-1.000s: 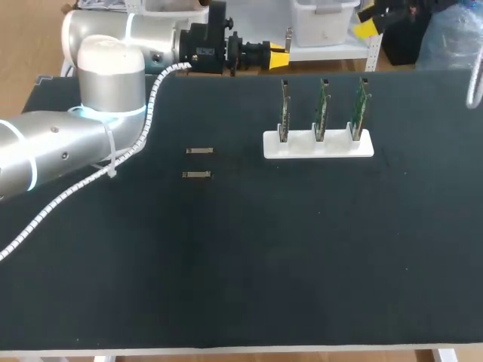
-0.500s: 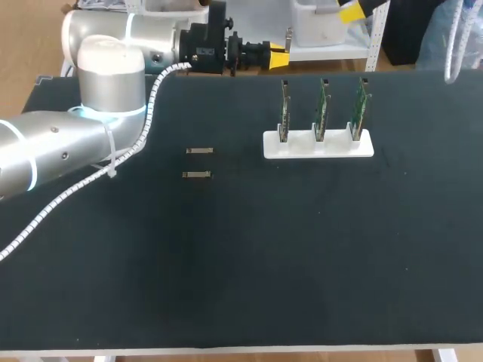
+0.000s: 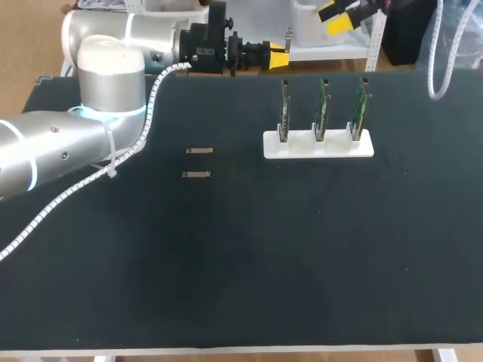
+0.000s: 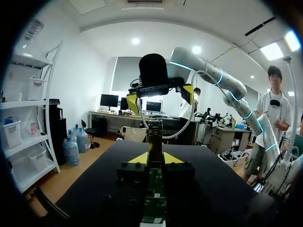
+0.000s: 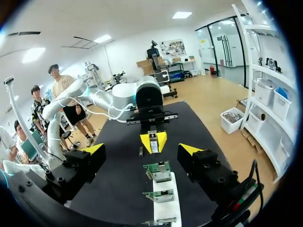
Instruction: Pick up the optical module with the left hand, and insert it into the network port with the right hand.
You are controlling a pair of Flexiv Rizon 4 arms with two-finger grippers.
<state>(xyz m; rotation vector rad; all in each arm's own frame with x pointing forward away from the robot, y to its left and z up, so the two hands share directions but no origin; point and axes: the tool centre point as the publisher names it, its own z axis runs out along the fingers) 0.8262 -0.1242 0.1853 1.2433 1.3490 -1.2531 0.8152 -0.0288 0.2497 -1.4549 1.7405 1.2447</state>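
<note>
Head view: an optical module (image 3: 199, 151) and a second module (image 3: 196, 175) lie centre-left on the table (image 3: 249, 264), left of the white holder (image 3: 318, 143). Left gripper (image 3: 278, 56) top centre, right gripper (image 3: 337, 13) upper right. Left wrist view: fingers pressed nearly together, holding a small metal module. Right wrist view: fingers spread wide and empty, holder under them.

Matt black table top (image 3: 302, 264), looks like rough cloth. Smooth white plastic stand (image 3: 318, 145) w/ green boards (image 3: 322, 105). Small metal modules (image 3: 196, 175), dull shine. Left arm (image 3: 53, 151): glossy silver.

One optical module (image 3: 199, 151) lies just behind a second module (image 3: 196, 175), both left of the card stand (image 3: 318, 145); left gripper (image 3: 278, 57) at table's far edge.
</note>
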